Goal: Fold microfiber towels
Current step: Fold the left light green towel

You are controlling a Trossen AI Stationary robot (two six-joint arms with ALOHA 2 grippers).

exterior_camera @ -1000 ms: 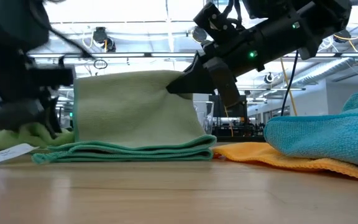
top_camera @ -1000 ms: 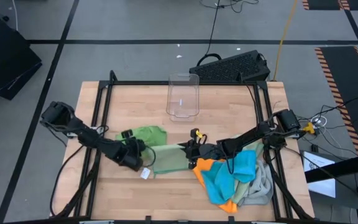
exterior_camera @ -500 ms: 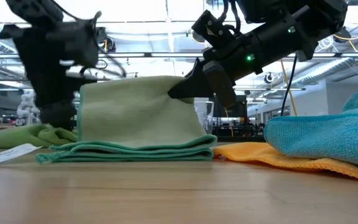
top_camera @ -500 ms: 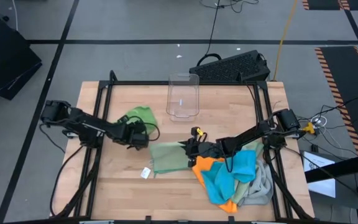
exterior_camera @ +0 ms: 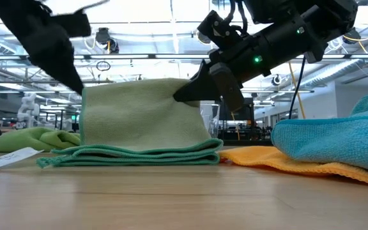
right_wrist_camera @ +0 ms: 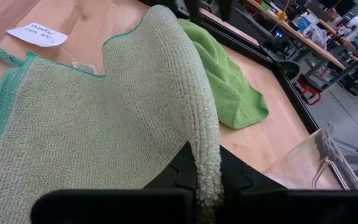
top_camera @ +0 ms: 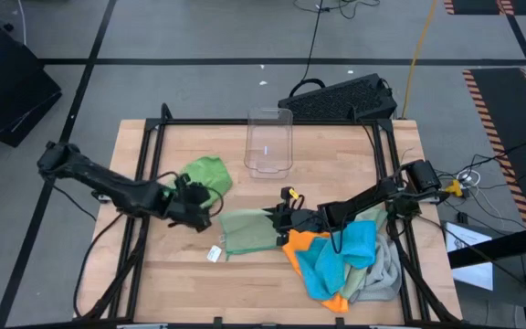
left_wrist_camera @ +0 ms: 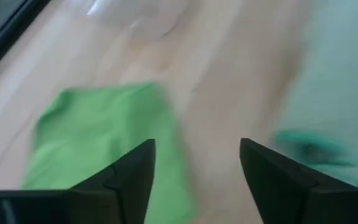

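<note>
Clamped on the raised sage green towel (exterior_camera: pixel 139 115) edge, right gripper (top_camera: pixel 286 219); spread, empty, left gripper (top_camera: pixel 199 215) near bright green towel (top_camera: pixel 205 174).

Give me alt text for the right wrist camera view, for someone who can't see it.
The right claw is shut on an edge of the sage green towel, lifting it into a fold above the wooden table. Beyond it lie a bright green towel, a white paper tag, and part of a clear plastic bin.
</note>
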